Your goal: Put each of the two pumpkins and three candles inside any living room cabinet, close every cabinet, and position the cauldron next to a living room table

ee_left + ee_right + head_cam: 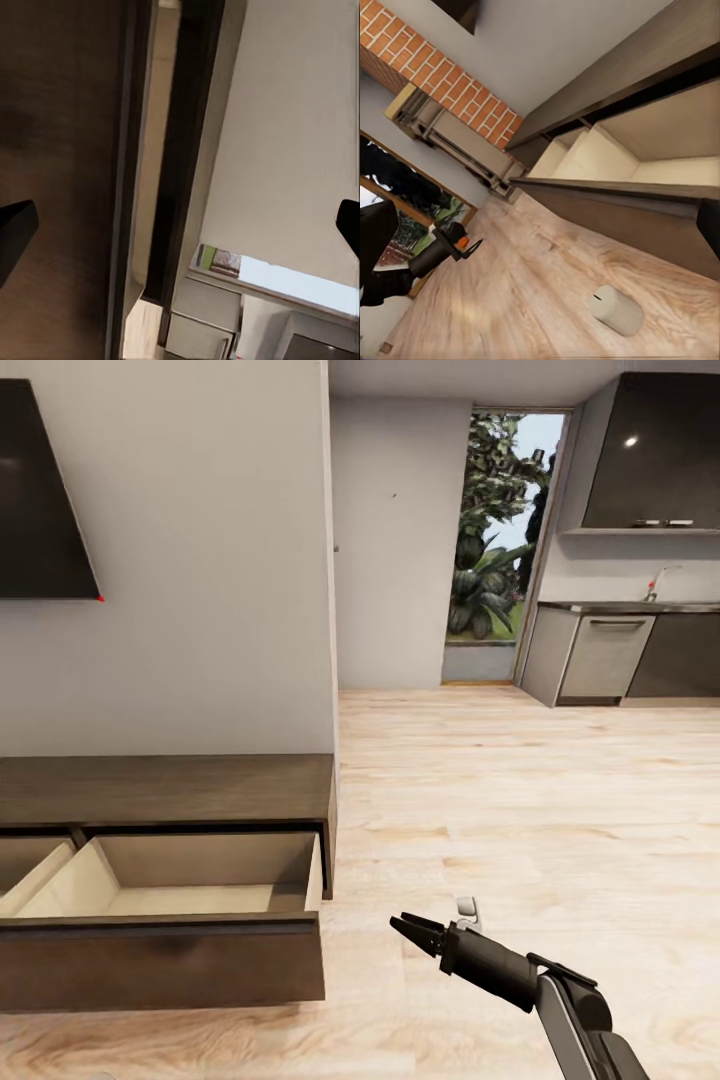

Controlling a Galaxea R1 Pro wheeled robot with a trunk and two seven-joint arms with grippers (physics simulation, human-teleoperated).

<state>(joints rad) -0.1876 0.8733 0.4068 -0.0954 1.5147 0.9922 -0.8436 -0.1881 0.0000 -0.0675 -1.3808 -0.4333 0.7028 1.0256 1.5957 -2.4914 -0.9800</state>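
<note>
Facing pale plank floor [520, 800], we see one cabinet [165, 790], two drawers open. One candle [616, 309] lies there; our right gripper [412, 931] nearly pressed together, left [180, 225] spread.

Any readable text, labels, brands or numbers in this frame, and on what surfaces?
None readable.
The black wall-mounted screen is blank.
The low dark brown wooden cabinet with its open pale-lined drawer bears no label.
The short cream-white cylinder candle lying on the wood floor shows a small dark mark, too blurred to read.
</note>
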